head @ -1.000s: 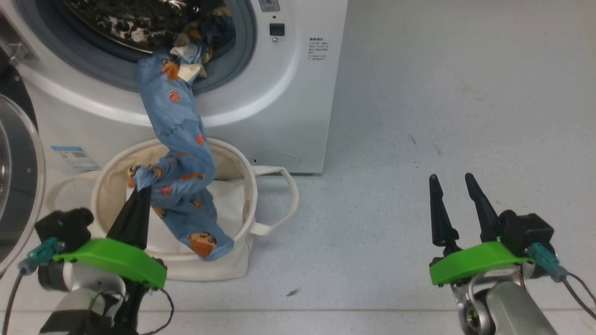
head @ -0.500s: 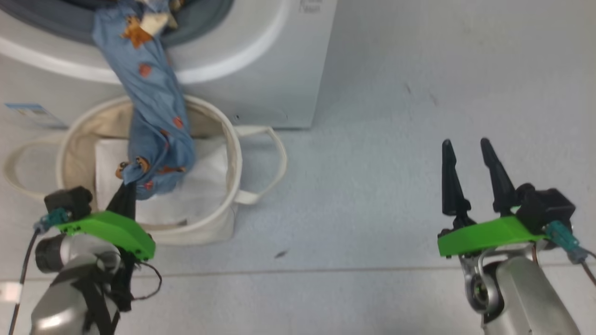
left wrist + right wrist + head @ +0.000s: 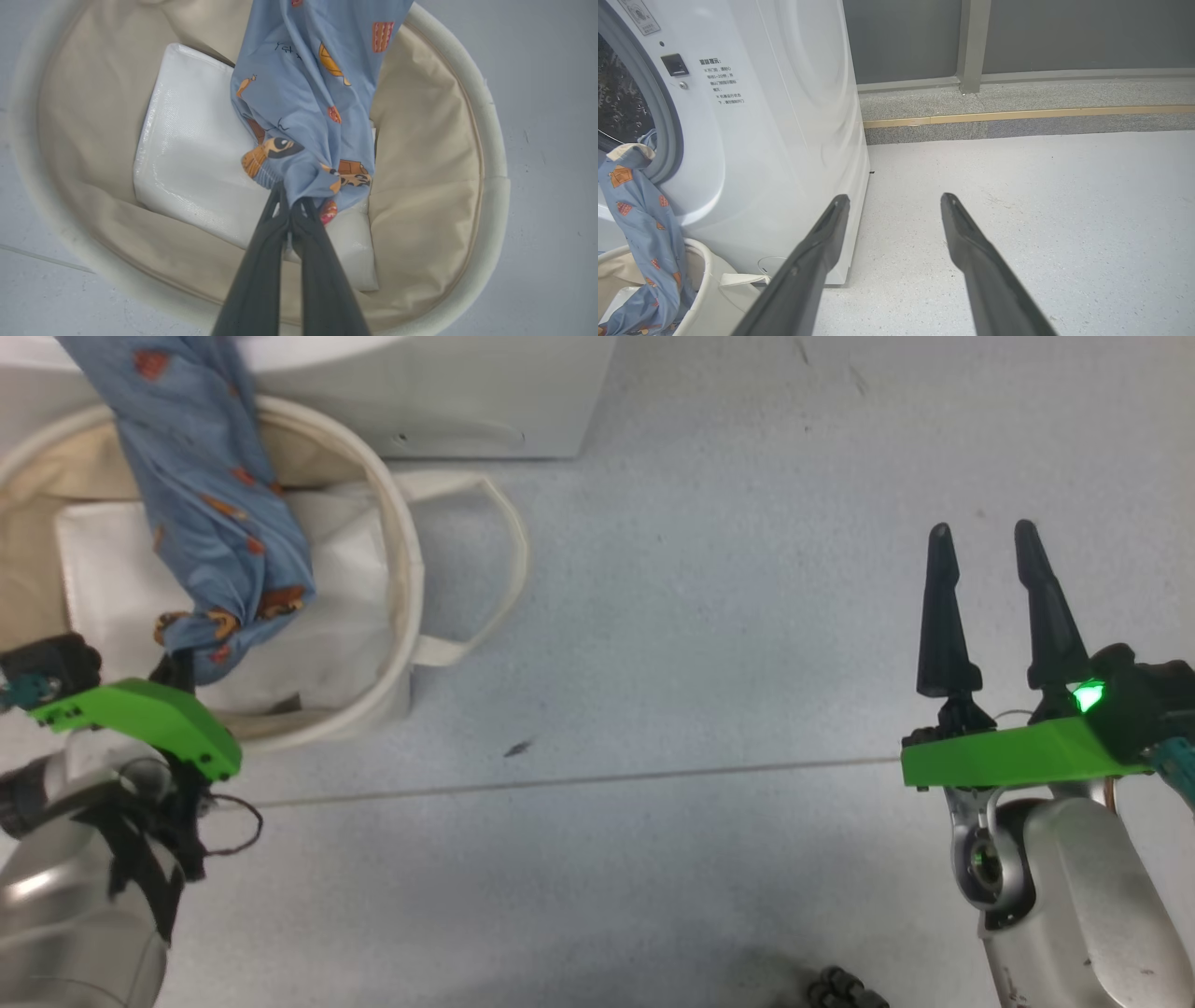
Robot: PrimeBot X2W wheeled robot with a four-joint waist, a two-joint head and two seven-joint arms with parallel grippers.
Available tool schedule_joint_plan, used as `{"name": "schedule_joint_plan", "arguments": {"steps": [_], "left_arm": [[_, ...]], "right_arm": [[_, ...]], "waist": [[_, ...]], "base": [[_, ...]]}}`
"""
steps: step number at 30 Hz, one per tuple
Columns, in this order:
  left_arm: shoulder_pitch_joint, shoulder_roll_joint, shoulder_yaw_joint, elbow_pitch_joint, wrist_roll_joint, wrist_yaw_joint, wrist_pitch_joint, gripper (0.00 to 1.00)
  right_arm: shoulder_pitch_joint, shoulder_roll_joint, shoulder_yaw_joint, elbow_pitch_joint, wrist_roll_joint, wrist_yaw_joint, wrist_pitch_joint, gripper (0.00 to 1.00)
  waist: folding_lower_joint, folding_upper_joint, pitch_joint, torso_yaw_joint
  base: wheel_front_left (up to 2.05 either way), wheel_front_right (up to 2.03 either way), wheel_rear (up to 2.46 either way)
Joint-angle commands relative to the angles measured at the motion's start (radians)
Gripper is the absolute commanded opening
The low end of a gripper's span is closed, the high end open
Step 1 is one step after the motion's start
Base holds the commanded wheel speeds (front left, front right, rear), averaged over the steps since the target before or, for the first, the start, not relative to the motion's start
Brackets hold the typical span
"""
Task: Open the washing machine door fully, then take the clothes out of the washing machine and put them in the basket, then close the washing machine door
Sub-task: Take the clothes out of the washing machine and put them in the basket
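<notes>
A light blue garment with orange prints [image 3: 210, 513] [image 3: 308, 93] [image 3: 642, 233], one of the clothes, hangs from the washing machine [image 3: 420, 392] [image 3: 775, 116] opening down into the cream basket [image 3: 397, 551] [image 3: 486, 200] [image 3: 710, 284]. My left gripper [image 3: 177, 663] [image 3: 289, 205] is shut on the garment's lower end, above the flat white pad [image 3: 187, 154] on the basket's bottom. My right gripper [image 3: 985, 537] [image 3: 894, 200] stands open over bare floor to the right, holding nothing. The washing machine door is out of view.
The basket's loop handle [image 3: 499, 569] sticks out above the grey floor beside the machine's front corner. A floor seam [image 3: 579, 782] runs across in front of me. Behind the machine a kerb with a brass strip [image 3: 1017, 114] and a dark wall stand.
The head camera has tilted down, so machine and basket slid up and left in the picture. My left gripper has drawn the garment's end lower into the basket. The right gripper stays open.
</notes>
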Motion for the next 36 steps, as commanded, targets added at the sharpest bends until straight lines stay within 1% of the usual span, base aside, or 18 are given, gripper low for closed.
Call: {"name": "schedule_joint_plan", "arguments": {"steps": [1,3,4,5,6,7,8,11,18,22,26,28,36], "left_arm": [[-0.024,0.059,0.032,0.003,-0.011,0.010,0.010,0.00],[-0.036,0.072,0.036,0.010,-0.013,0.024,0.012,0.00],[-0.039,0.077,0.036,0.012,-0.013,0.029,0.009,0.05],[-0.041,0.080,0.037,0.014,-0.014,0.029,0.004,0.41],[-0.041,0.080,0.037,0.014,-0.014,0.029,0.004,0.41],[-0.041,0.082,0.034,0.015,-0.012,0.027,-0.005,0.96],[-0.039,0.084,0.035,0.016,-0.013,0.025,-0.014,1.00],[-0.022,0.085,0.042,0.019,-0.025,0.021,-0.022,1.00],[0.018,0.093,0.049,0.021,-0.032,0.030,-0.059,1.00],[0.041,0.108,0.045,-0.003,-0.015,0.013,-0.091,1.00],[0.078,0.134,0.094,-0.120,-0.004,0.003,-0.094,1.00],[0.112,0.146,0.121,-0.197,0.024,0.001,-0.094,1.00],[0.306,0.143,0.249,-0.487,0.118,-0.005,-0.094,1.00]], "right_arm": [[-0.005,0.008,0.009,-0.044,-0.011,0.001,-0.012,1.00],[-0.008,0.011,0.008,-0.052,-0.014,0.001,-0.012,1.00],[-0.009,0.013,0.008,-0.054,-0.015,0.001,-0.012,1.00],[-0.010,0.015,0.008,-0.056,-0.015,0.001,-0.012,1.00],[-0.010,0.015,0.008,-0.056,-0.015,0.001,-0.012,1.00],[-0.011,0.017,0.009,-0.055,-0.016,0.001,-0.012,1.00],[-0.011,0.018,0.011,-0.054,-0.016,0.001,-0.012,1.00],[-0.010,0.021,0.018,-0.044,-0.016,0.001,-0.012,1.00],[-0.012,0.024,0.042,-0.003,-0.004,0.001,-0.012,1.00],[0.001,0.022,0.050,0.031,0.008,0.001,-0.012,1.00],[0.019,0.019,0.053,0.051,0.015,0.001,-0.012,1.00],[0.030,0.017,0.055,0.060,0.018,0.001,-0.012,1.00],[0.088,0.002,0.070,0.096,0.029,0.001,-0.012,1.00]], "waist": [[0.0000,0.0000,0.060,-0.023],[0.0000,0.0000,0.073,-0.032],[0.0000,0.0000,0.074,-0.035],[0.0000,0.0000,0.074,-0.038],[0.0000,0.0000,0.074,-0.038],[0.0000,0.0000,0.071,-0.040],[0.0000,0.0000,0.067,-0.041],[0.0000,0.0000,0.043,-0.042],[0.0000,0.0000,-0.043,-0.032],[0.0000,0.0000,-0.130,-0.021],[0.0000,0.0000,-0.198,-0.005],[0.0000,0.0000,-0.232,0.002],[0.0000,0.0000,-0.374,0.016]], "base": [[0.00,0.00,0.00],[0.00,0.00,0.00],[0.00,0.00,0.00],[0.00,0.00,0.00],[0.00,0.00,0.00],[0.00,0.00,0.00],[0.00,0.00,0.00],[0.00,0.00,0.00],[0.00,0.00,0.00],[0.00,0.00,0.00],[0.00,0.00,0.00],[0.00,0.00,0.00],[0.00,0.00,0.00]]}}
